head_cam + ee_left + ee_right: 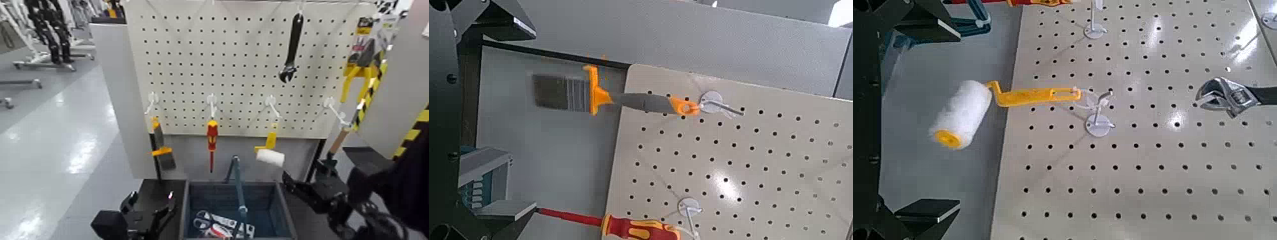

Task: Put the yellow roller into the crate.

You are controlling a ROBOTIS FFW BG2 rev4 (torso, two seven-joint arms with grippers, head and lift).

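Observation:
The yellow roller (270, 155) hangs from a white hook on the pegboard, handle up and white sleeve down. It hangs just above the back right of the crate (210, 184). The crate is a dark blue bin below the board with an upright central handle bar (239, 185). My right gripper (299, 187) is open, low and to the right of the roller, and apart from it. In the right wrist view the roller (963, 113) lies between the spread fingertips (923, 210), a short way ahead. My left gripper (152, 212) is open and empty, left of the crate.
On the pegboard (249, 64) hang a yellow-collared paintbrush (159, 143), a red-and-yellow screwdriver (211, 137), a black wrench (292, 48), a yellow tool (357, 73) and a wooden-handled tool (338, 137). Scissors and other tools (220, 225) lie in the crate. A yellow-black striped panel (408, 127) stands at right.

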